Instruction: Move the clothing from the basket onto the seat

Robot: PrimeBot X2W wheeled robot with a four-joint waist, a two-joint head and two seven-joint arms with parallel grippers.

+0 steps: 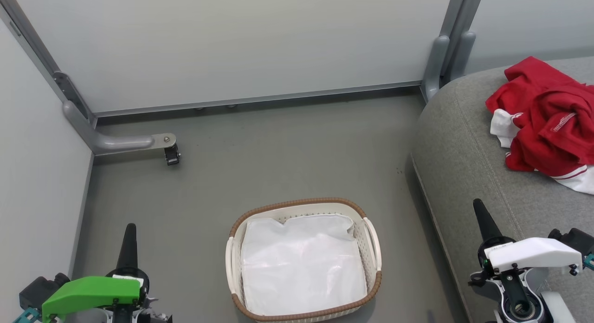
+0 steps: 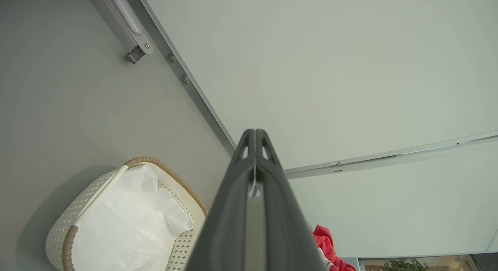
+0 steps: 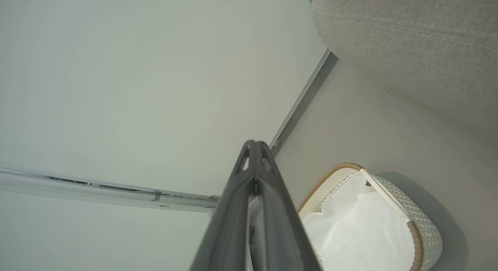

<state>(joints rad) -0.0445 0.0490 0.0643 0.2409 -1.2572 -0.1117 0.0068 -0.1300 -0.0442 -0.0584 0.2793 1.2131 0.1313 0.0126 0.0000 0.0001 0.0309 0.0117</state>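
We look down on the cream basket (image 1: 297, 203), sitting on the grey floor (image 1: 278, 151), near and central, its brown woven rim broken by a cream handle at each end. Inside it lies the white lining sheet (image 1: 301, 267), a little crumpled along its far edge.

Over to the right, the big grey seat (image 1: 464, 174) bulges in with its rounded edge and stitched seam. And there's the clothing (image 1: 543, 119): a bright red heap with white trim, lying on top of the cushion at the far right, well apart from the basket. It's bunched and folded over itself, with a white patch peeking out on its left side and a white striped hem at its near edge.

Now the arms. The left gripper (image 1: 130, 228) sits at the near left under its green cover, its dark fingers pressed together into one point aimed at the far wall (image 1: 255, 44). In the left wrist view we see the two fingers meeting tip to tip, empty. The right gripper (image 1: 478, 204) is at the near right under a white cover, showing against the seat's near side, and its fingers are drawn together too, gripping nothing. The two hang clear of the basket, one on each side.

At the far left, a grey bracket (image 1: 125, 142) with a small caster (image 1: 171, 154) rests on the floor by the wall panel.
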